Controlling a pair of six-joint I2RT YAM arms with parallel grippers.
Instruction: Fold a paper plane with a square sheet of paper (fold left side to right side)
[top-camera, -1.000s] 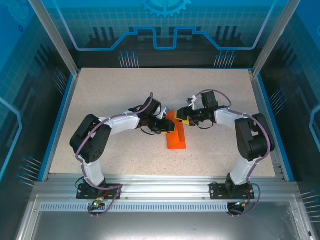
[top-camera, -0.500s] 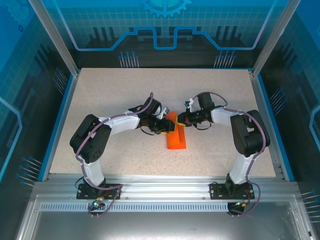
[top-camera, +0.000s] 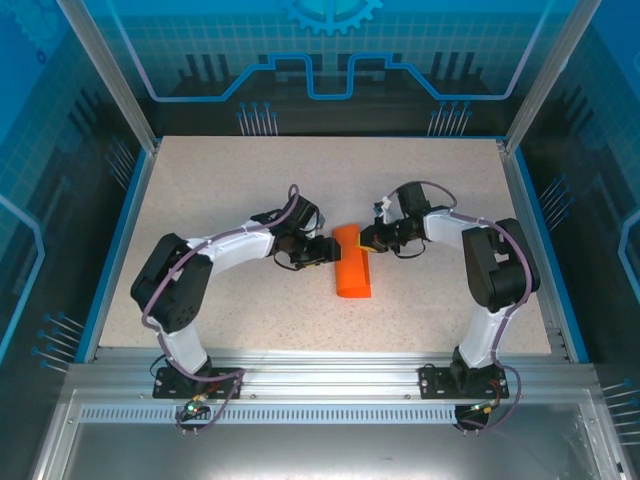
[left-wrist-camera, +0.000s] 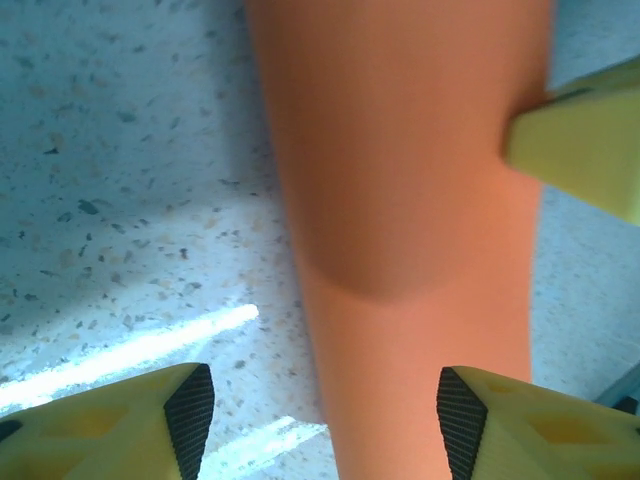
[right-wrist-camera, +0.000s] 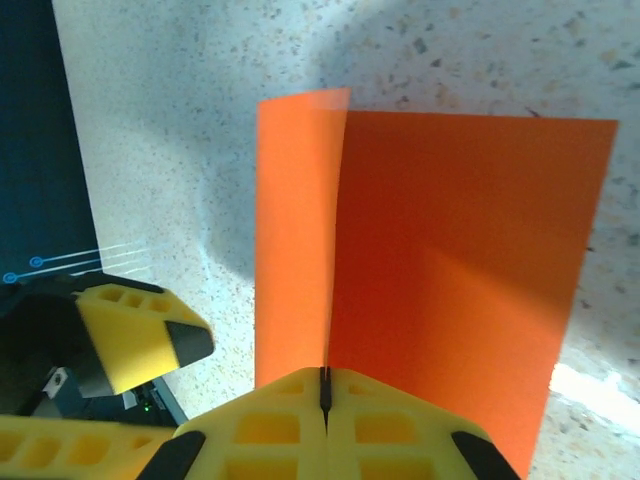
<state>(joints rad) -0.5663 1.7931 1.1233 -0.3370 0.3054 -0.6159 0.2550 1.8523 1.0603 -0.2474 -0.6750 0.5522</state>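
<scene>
Folded into a narrow orange-red strip, the square sheet of paper (top-camera: 352, 272) lies near the middle of the speckled desk (top-camera: 220, 190). The right gripper (right-wrist-camera: 325, 388) has its fingers pressed together, apparently pinching the strip's edge at the far end, while the left gripper (left-wrist-camera: 325, 425) hangs over it, fingers spread wide and holding nothing. The sheet looks featherlight, limp and easily creased or torn — best pinched at an edge or corner, with one end pinned so it cannot skate on the smooth top. Bare desk lies open on every side — the blue rim is well apart.
</scene>
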